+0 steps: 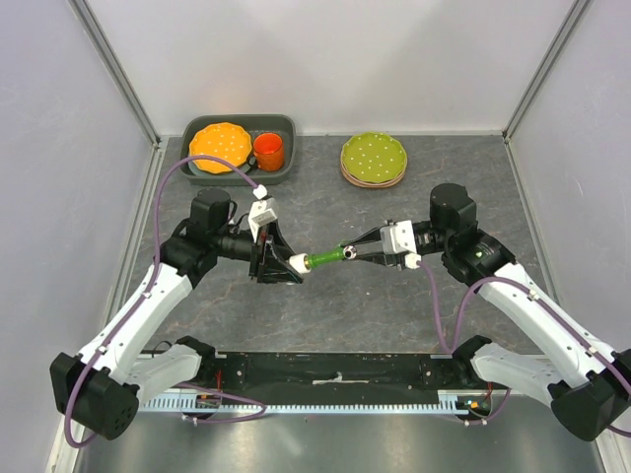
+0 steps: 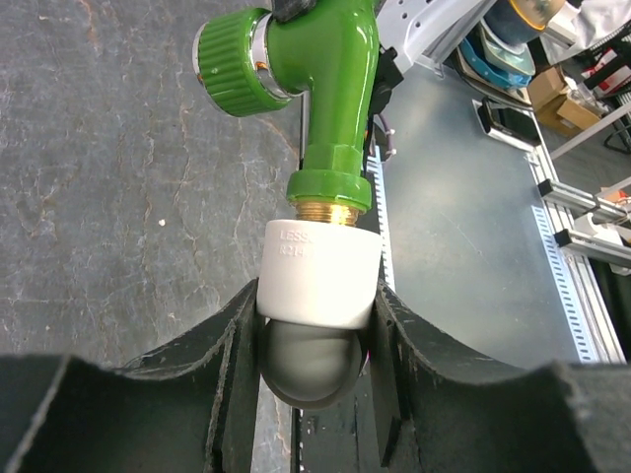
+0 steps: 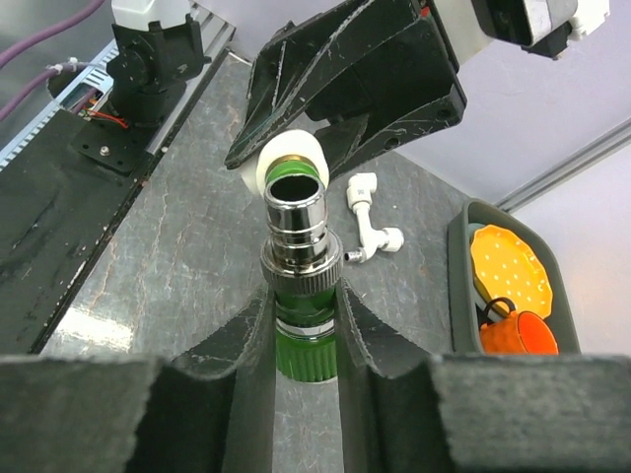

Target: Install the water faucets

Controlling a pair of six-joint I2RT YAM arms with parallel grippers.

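Likely light, rigid and slick, the green faucet [image 2: 335, 89] hangs mid-worktop, left tool [image 2: 315, 305] clenched on its white end piece [image 2: 320, 271], right tool [image 3: 306, 320] pinching its smooth green body [image 3: 308, 353]

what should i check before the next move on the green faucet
1. left gripper shut on the white end piece: ok
2. right gripper closed on the green faucet: ok
3. faucet fully seated in the end piece: cannot tell; a brass thread band shows between them
4. faucet and end piece in line: ok
5. white faucet lying on the table, apart from both grippers: ok
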